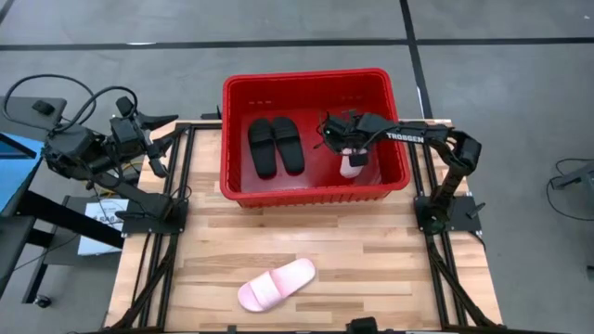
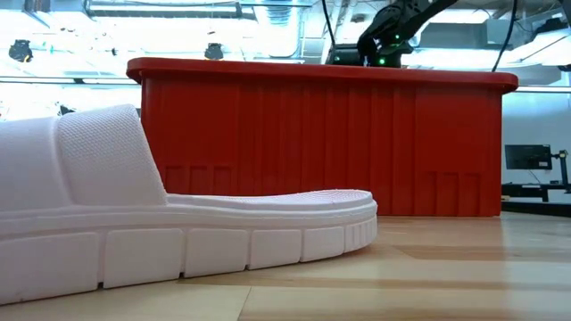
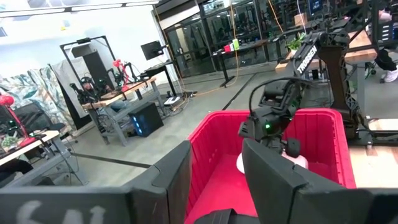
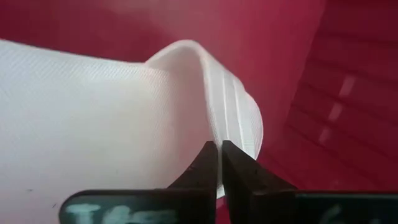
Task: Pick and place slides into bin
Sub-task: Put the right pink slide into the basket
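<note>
right gripper (image 1: 351, 148): inside red bin (image 1: 237, 130), clenched on pink slide (image 1: 354, 163) | black pair (image 1: 276, 145): on bin floor | other pink slide (image 1: 277, 284): on table (image 1: 371, 250) | left gripper (image 1: 167, 144): parked off to the side, fingers apart

Bin: large red plastic rectangular crate (image 1: 239, 139), at table's 12 o'clock.
Black slides: pair (image 1: 276, 145) flat inside, side by side.
Pink slides: one (image 1: 354, 164) inside at the bin's 3 o'clock; one (image 1: 276, 285) on table, 6 o'clock.

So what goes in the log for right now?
right gripper: holds pink slide in bin | black slides: binned | pink slide: table | left gripper: idle
</note>
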Controlling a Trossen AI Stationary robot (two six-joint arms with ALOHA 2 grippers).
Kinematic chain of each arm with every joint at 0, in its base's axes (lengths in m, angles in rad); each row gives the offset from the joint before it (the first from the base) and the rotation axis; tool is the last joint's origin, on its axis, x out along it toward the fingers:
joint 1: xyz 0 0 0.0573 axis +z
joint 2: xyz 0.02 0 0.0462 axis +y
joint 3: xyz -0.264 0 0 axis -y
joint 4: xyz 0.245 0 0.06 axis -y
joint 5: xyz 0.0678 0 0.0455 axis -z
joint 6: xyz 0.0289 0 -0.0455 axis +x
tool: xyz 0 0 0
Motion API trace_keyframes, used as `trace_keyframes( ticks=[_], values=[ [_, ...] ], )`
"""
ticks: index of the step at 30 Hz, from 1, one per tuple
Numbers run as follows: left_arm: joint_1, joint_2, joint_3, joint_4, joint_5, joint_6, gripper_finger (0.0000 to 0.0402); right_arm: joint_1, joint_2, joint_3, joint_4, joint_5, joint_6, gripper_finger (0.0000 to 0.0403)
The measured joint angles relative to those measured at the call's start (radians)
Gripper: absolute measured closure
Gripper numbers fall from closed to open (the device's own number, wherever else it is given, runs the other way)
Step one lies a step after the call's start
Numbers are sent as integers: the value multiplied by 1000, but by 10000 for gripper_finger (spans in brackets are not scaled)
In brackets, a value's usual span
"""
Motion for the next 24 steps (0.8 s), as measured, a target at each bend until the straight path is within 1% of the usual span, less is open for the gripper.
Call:
trace_keyframes(
  ticks=[4,9,16,24],
  values=[
    [0,0,0,-19,0,-2,266,-55,1,0,-33,-7,-20,403],
    [0,0,0,-34,0,-30,266,-97,1,0,-52,-18,-37,399],
    [0,0,0,-43,0,-41,266,-114,1,0,-106,-61,-51,359],
    [0,0,0,-44,0,-44,266,-115,1,0,-148,-55,-62,330]
  ],
)
